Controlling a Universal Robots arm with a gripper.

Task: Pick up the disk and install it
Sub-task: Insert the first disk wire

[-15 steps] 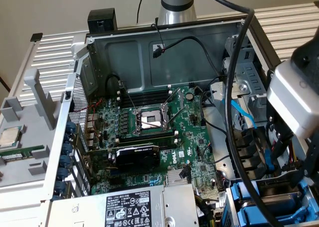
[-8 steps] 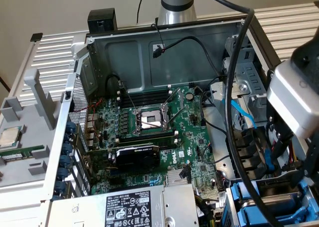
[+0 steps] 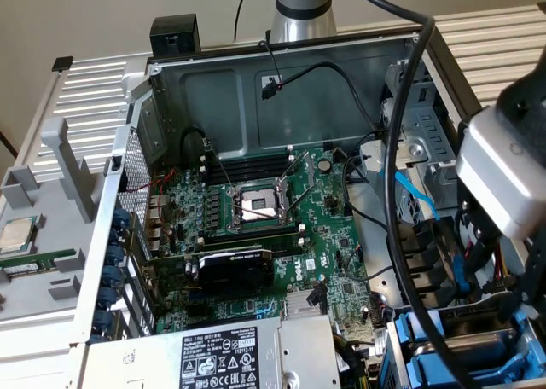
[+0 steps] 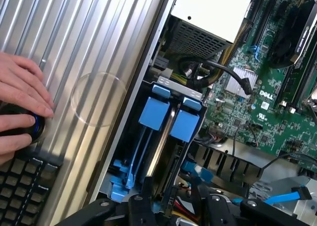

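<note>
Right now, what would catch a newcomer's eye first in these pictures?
The open computer's green motherboard, with the processor socket in its middle. Bright blue carriers stand in the drive bay beside the board, and a person's hand rests on a black knob by a keyboard.

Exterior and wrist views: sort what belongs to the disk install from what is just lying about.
Belongs to the job:
gripper, over the drive bay
blue disk carriers in that bay

Just lying about:
CPU chip
memory stick
power supply
keyboard
person's hand
</note>
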